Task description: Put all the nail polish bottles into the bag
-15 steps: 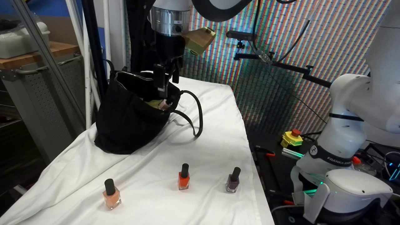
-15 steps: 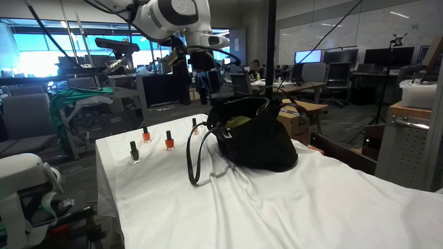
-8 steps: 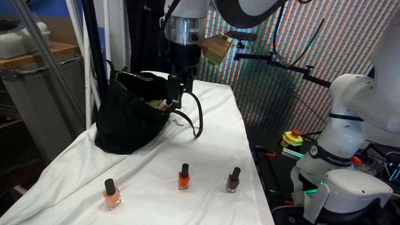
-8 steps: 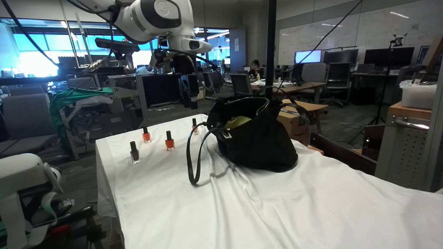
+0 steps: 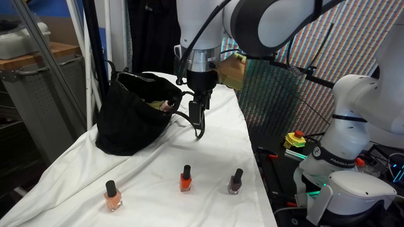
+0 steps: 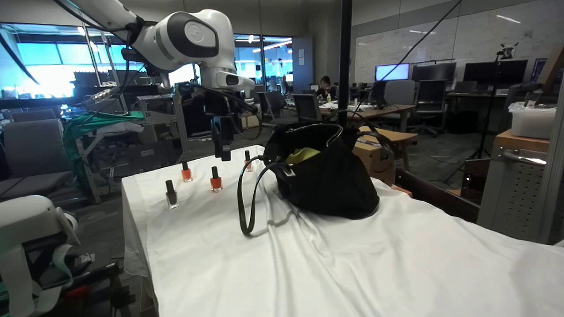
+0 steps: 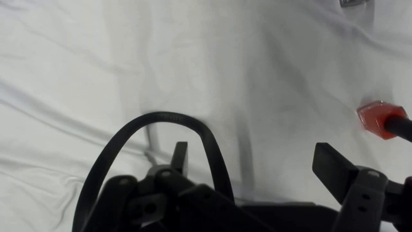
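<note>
wobblytable: Wrinkly white cloth [image 6: 220, 264], and behind it basically an open office in an exterior view: whiteboard [image 6: 458, 39], three monitors [image 6: 434, 72] in a row, grey chairs [image 6: 398, 92], somebody [image 6: 325, 88] way back by a desk [image 6: 379, 112].

capcounter: lol yeah. How many nail polish bottles [image 6: 216, 182] are you getting?

wobblytable: Five. Four stand upright on the cloth: a dark grey one [image 6: 172, 198], two orange-red ones [image 6: 187, 175] and a peach one [image 5: 113, 200]. Last is a pale pink one [image 5: 165, 106].

capcounter: Which is in the bag [image 5: 126, 126], right?

wobblytable: Yep, tilted just inside the mouth by the yellowish-green lining [image 5: 154, 105]. One bag, black and slouchy, one looped handle [image 6: 248, 229] drooping out over the cloth. Also one white tub [image 6: 533, 122] on a cart [image 6: 524, 193], can't make out what's in it.

capcounter: And the gripper [image 7: 251, 154]?

wobblytable: Jaws spread wide, with cloth and part of that handle showing between them in the wrist view. It hangs over the cloth near the bag.
</note>
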